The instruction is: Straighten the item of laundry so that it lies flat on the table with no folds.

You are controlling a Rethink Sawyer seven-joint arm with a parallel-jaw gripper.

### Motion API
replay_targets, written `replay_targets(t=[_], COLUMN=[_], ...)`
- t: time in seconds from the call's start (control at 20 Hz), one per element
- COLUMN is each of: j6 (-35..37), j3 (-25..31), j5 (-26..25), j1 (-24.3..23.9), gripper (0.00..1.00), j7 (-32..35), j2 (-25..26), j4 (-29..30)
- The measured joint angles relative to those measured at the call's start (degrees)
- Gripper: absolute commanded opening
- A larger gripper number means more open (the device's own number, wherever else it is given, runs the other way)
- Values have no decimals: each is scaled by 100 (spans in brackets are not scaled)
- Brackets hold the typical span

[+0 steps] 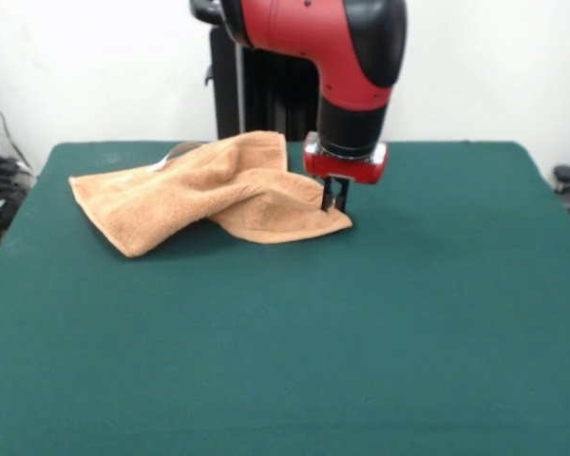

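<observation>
Towel (209, 195) lies rumpled at the table's (408, 332) 11 o'clock. Gripper (334, 198) clamps its 3 o'clock corner — grasp step, we judge. Next — let go of the corner.

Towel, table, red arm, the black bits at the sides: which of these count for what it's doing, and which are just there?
Part of the job:
towel, crumpled and folded over
green table it lies on
gripper, down at the towel's edge

Just there:
black column behind the arm
dark clutter off one side
black knob off the other
</observation>
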Motion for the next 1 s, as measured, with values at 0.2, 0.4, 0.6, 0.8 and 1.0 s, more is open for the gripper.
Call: replay_targets(t=[0.2,0.4,0.6,0.8,1.0], j6=[-1,-2,-2,-2,-2], j3=[-10,-17,-22,-22,-33], j5=[1,1,1,1,-1], j1=[12,21,25,25,26], gripper=[0,0,0,0,100], j7=[0,0,0,0,0], j2=[1,1,1,0,-2], j4=[-1,-2,-2,-1,-1])
